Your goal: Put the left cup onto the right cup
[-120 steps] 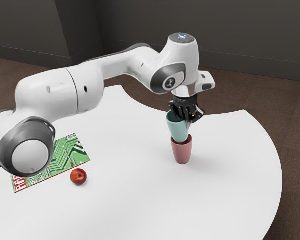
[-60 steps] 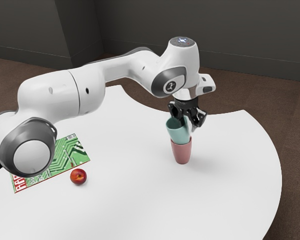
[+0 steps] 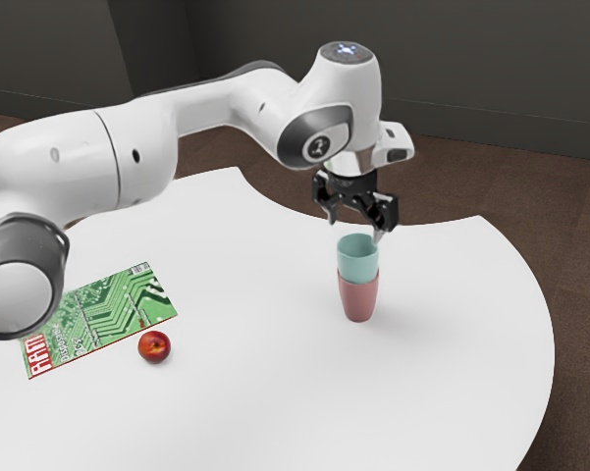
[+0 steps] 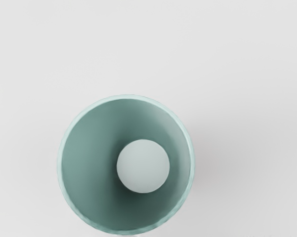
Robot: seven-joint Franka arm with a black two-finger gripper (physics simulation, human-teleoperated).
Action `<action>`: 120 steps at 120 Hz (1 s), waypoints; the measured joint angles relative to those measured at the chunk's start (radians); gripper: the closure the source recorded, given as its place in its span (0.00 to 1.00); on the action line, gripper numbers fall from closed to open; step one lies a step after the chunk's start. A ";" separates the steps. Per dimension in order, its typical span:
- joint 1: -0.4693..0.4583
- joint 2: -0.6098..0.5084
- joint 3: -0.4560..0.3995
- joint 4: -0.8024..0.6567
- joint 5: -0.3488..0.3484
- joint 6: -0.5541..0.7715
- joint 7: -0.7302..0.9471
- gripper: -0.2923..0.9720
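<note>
A teal cup (image 3: 357,259) stands upright, nested in a pink cup (image 3: 358,298) near the middle of the white table (image 3: 275,412). My gripper (image 3: 356,218) hangs just above the teal cup's rim, open, with nothing between its fingers. From the wrist camera I look straight down into the teal cup (image 4: 89,163), its pale round bottom visible inside; the pink cup is hidden beneath it.
A green circuit-board magazine (image 3: 96,318) lies near the table's edge at the exterior view's left, with a red apple (image 3: 154,345) beside it. The table's curved edge runs close behind the cups; dark floor lies beyond.
The teal cup was tilted in my shut gripper over the pink cup; it has been let go and now sits upright in the pink cup. My hand has risen and opened.
</note>
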 joint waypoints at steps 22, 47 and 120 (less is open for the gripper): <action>0.000 -0.114 0.031 -0.119 -0.006 -0.003 0.000 0.24; -0.002 -0.251 0.086 -0.231 -0.021 -0.029 0.027 0.24; 0.004 -0.553 0.214 -0.503 -0.091 -0.059 0.170 0.23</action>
